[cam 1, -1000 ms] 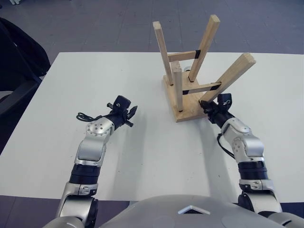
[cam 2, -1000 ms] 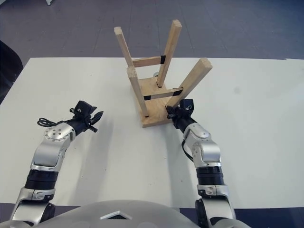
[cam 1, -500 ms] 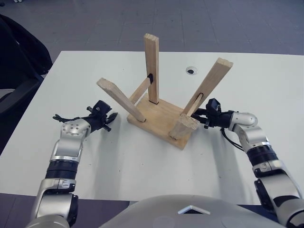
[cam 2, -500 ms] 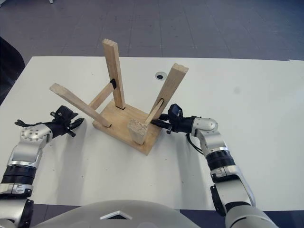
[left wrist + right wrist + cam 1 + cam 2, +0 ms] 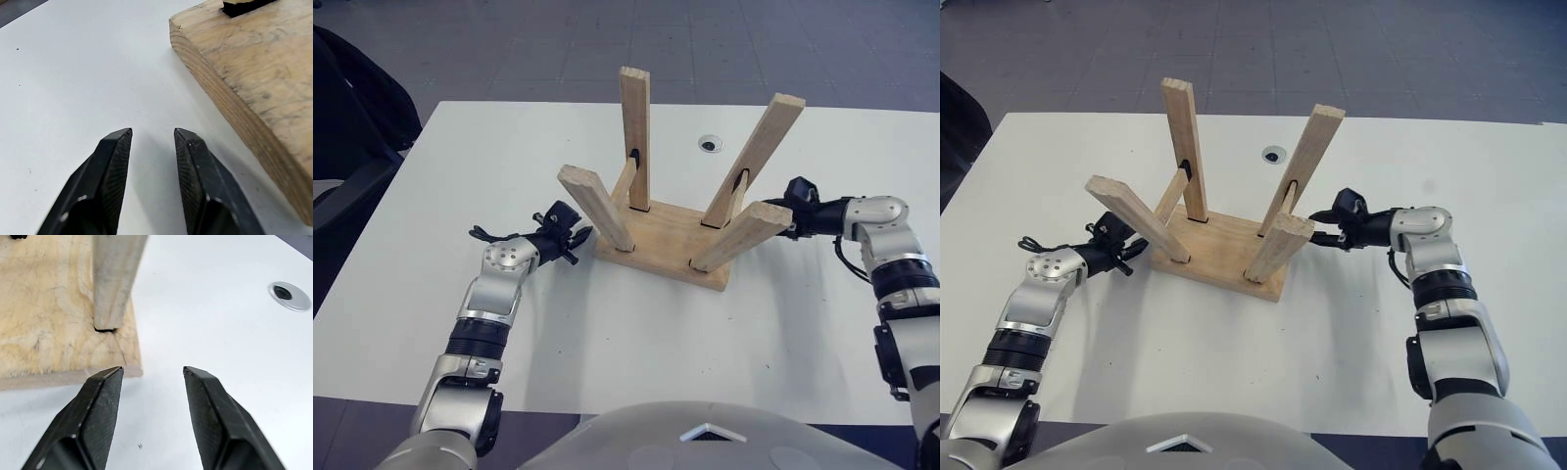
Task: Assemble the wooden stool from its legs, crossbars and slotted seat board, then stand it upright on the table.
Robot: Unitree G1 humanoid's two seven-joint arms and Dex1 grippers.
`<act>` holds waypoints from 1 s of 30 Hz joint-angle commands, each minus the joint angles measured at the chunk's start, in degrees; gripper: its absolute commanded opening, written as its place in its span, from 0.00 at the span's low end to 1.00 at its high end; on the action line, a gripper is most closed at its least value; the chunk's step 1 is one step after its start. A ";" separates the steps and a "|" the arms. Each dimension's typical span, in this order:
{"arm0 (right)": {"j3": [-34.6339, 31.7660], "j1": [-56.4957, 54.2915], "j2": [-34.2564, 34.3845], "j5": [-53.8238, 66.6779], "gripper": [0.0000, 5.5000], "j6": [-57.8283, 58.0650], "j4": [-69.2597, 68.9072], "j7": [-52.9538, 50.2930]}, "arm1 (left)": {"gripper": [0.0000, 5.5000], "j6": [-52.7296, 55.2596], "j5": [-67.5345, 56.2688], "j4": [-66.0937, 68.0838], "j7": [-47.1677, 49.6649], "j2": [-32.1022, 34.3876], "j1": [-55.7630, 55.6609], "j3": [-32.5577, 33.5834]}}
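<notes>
Stool (image 5: 671, 240) upside-down, parted jaws beside opposite edges.

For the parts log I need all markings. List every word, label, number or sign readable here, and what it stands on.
None: no text can be read anywhere.
The seat board and the legs are bare wood, with plain black marks at the joints.
The table is unprinted white; the round hole near its far edge is no sign.
The left gripper and the right gripper bear no lettering.
</notes>
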 commanded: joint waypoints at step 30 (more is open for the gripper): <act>-12.44 4.99 -3.57 10.62 0.41 26.16 -25.55 -4.46 | 0.29 11.12 -13.31 -14.16 -6.93 9.65 0.12 20.90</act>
